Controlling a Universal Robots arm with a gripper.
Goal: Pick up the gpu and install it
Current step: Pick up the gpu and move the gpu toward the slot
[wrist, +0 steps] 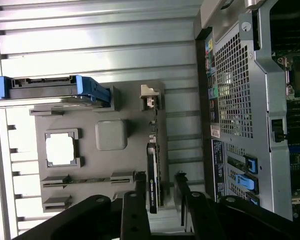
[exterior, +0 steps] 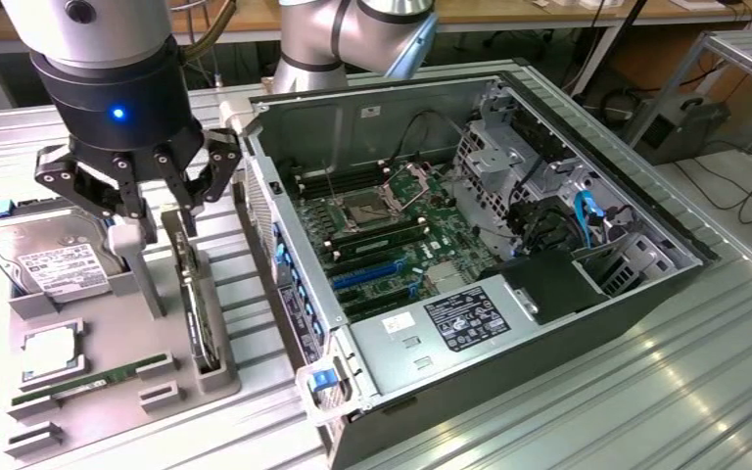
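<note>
The gpu [exterior: 201, 311] stands on its long edge in a slot of the grey parts tray [exterior: 115, 411], at the exterior view's left beside the open computer case [exterior: 390, 352]. My gripper [exterior: 167, 235] hangs over the card. In the wrist view the gpu [wrist: 153, 170] is a dark, thin strip that runs in between my two black fingers [wrist: 135, 212]. The gripper [wrist: 158, 197] is open, with a gap on each side of the card. The motherboard's blue expansion slots [exterior: 369, 274] lie bare inside the case.
The tray also holds a hard drive [exterior: 47, 259] with a white label, a processor [exterior: 52, 351], a memory stick [exterior: 89, 377] and a square grey post [exterior: 134, 269] beside the card. The case's rear wall [wrist: 234, 90] stands close to the tray. Ribbed metal table [exterior: 637, 392] surrounds everything.
</note>
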